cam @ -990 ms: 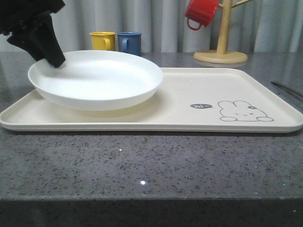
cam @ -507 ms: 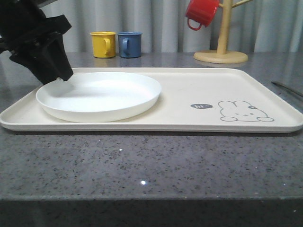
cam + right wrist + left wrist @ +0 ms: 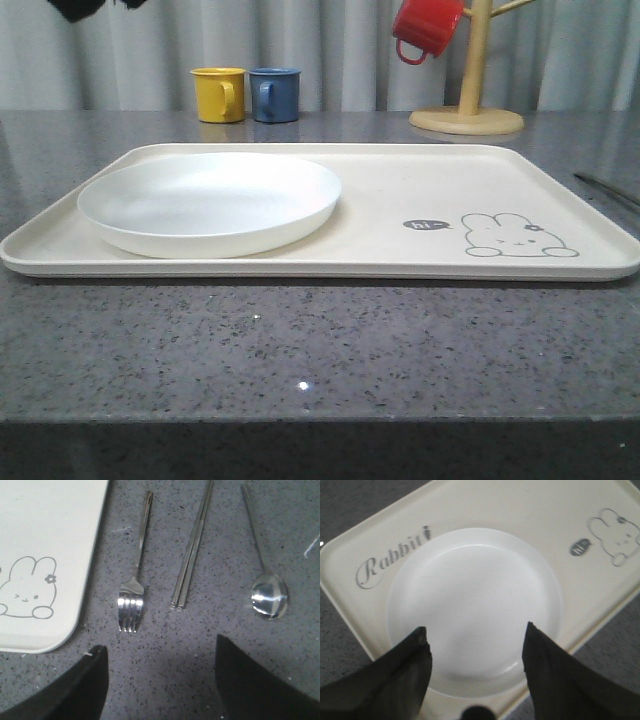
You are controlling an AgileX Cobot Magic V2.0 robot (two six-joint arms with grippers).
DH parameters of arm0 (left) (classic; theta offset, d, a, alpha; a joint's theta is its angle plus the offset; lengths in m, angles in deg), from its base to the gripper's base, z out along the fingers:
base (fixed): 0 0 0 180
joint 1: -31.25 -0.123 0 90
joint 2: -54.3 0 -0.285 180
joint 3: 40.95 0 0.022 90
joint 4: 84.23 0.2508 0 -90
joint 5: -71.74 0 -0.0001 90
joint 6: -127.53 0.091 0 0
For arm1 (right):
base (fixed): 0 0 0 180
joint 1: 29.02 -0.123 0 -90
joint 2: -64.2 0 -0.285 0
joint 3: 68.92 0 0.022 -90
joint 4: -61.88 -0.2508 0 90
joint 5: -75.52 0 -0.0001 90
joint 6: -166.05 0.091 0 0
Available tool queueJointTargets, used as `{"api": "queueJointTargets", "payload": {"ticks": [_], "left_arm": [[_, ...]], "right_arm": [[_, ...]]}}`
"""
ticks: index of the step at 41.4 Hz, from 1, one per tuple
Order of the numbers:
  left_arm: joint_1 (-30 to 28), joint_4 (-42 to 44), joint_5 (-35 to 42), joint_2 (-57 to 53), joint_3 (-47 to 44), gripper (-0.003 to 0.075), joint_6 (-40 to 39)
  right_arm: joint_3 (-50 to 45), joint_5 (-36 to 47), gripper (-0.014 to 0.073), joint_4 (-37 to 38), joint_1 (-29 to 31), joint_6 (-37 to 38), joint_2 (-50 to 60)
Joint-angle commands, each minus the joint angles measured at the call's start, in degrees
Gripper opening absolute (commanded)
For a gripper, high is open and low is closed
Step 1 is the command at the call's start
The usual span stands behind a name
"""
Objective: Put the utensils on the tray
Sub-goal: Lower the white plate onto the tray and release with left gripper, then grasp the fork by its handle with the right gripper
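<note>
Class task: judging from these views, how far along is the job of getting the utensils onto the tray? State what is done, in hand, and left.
Done: the white plate rests on the tray, with the left hand open above it. In hand: nothing; the right hand hovers open over the counter. Left: the fork, chopsticks and spoon all lie on the counter beside the tray, so no utensil is placed yet.

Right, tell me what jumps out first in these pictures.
A white plate sits on the left part of a cream tray with a rabbit drawing. On the stone table beside the tray lie a fork, chopsticks and a spoon, side by side.
</note>
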Motion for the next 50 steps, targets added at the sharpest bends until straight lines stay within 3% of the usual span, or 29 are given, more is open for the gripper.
{"api": "queueJointTargets", "payload": {"ticks": [1,6,11,25,36,44,50], "left_arm": [[8.14,8.69,1.61,-7.37,-1.98,0.0387,-6.41],[16.69,23.84,1.66,-15.69,-8.17,0.0387,-19.0],[20.36,25.9,3.14,-23.1,-14.18,0.0387,-23.78],[20.94,24.9,6.36,-37.59,-26.09,0.0387,-23.98],[20.94,24.9,5.69,-38.43,-26.48,0.0386,-23.98],[20.94,24.9,5.69,-38.43,-26.48,0.0386,-23.98],[20.94,24.9,5.69,-38.43,-26.48,0.0386,-23.98]], "right_arm": [[1.53,3.28,0.0488,0.15,0.33,-0.39,-0.15],[1.53,3.28,0.0488,0.15,0.33,-0.39,-0.15],[1.53,3.28,0.0488,0.15,0.33,-0.39,-0.15],[1.98,3.18,0.0488,-3.49,-0.11,-0.86,-0.4],[11.14,-8.3,0.0484,-3.66,-2.29,-1.66,-12.04],[19.25,-12.22,0.0357,-3.66,-2.29,-2.58,-23.84],[24.76,-13.33,0.0339,-3.66,-2.29,-3.13,-32.04]]}}
